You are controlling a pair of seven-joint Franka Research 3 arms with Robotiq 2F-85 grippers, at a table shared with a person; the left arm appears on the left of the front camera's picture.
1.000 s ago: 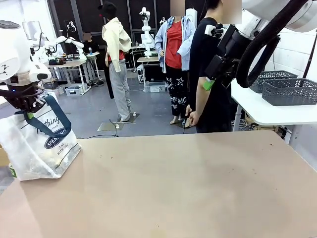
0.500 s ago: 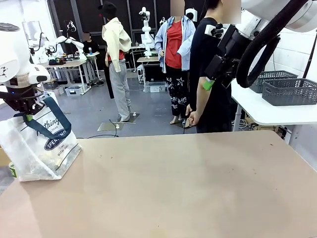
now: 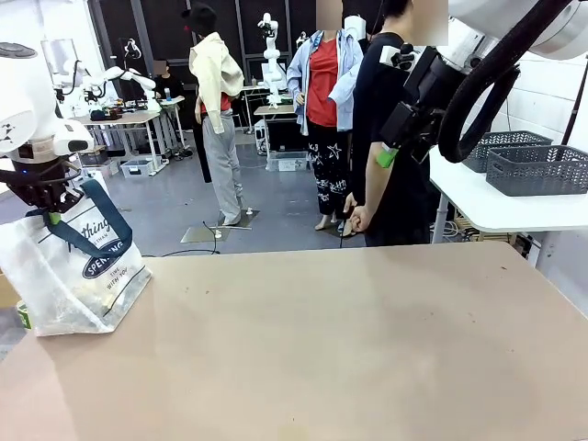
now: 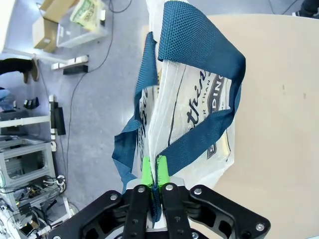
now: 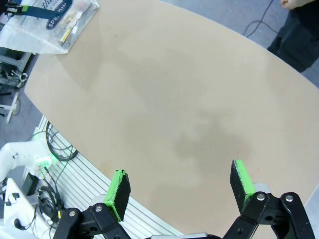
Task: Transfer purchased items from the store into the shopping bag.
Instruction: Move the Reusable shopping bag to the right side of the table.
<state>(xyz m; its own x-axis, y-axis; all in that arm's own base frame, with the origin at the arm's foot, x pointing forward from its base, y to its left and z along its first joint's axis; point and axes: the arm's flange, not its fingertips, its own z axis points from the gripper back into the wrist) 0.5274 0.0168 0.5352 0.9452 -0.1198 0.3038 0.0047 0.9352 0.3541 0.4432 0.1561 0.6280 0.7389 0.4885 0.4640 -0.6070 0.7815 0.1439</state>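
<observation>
The shopping bag (image 3: 78, 276), translucent white with navy handles and an oval logo, stands at the table's far left edge. My left gripper (image 3: 53, 214) is shut on its top. In the left wrist view the green pads (image 4: 162, 167) pinch a navy strap and the plastic rim, and the bag (image 4: 199, 109) stands below my left gripper (image 4: 153, 172). Purchased items show only dimly through the plastic, one of them yellowish (image 5: 65, 33). My right gripper (image 3: 386, 154) hangs open high over the far right of the table; its fingers (image 5: 118, 186) stand wide apart with nothing between them.
Two dark grey lattice baskets (image 3: 537, 170) sit on a white side table (image 3: 487, 207) at the right, off the main table. A person in black (image 3: 390, 138) stands behind the table's far edge. The tan tabletop (image 3: 322, 340) lies bare across its middle.
My left wrist has shifted slightly while keeping its hold on the bag's top. The bag has barely moved. The right arm has stayed still.
</observation>
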